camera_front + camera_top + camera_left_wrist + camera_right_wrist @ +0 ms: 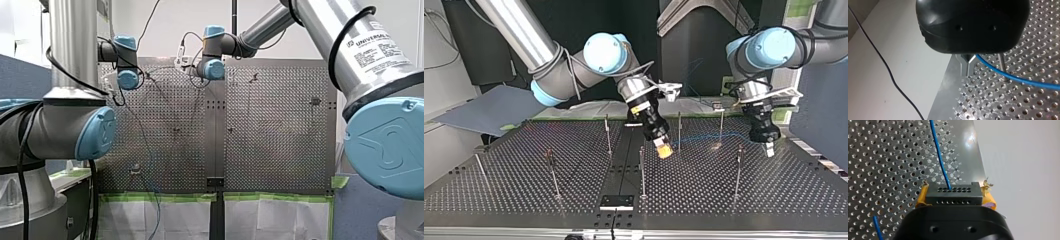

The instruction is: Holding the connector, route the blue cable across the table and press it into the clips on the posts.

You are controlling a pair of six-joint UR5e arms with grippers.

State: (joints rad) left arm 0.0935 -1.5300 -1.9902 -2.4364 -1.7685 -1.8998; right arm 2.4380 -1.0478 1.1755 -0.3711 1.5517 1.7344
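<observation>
My right gripper (952, 193) has its yellow pads (922, 196) shut on the black connector (953, 195). The blue cable (939, 155) leaves the connector's face and runs over the perforated plate. In the top view this gripper (664, 150) hangs low between two thin posts (679, 131), near the middle. My left gripper (769, 148) hovers just above the plate at that view's right. In the left wrist view its metal fingers (967, 62) are together, and the blue cable (1018, 79) comes out from them past a post (1002, 65).
Several thin clip posts (738, 171) stand across the perforated table (499, 190). A black block (616, 202) sits at the near edge in the top view. In the front view the blue cable (146, 150) trails off the table's near edge over green tape (160, 198).
</observation>
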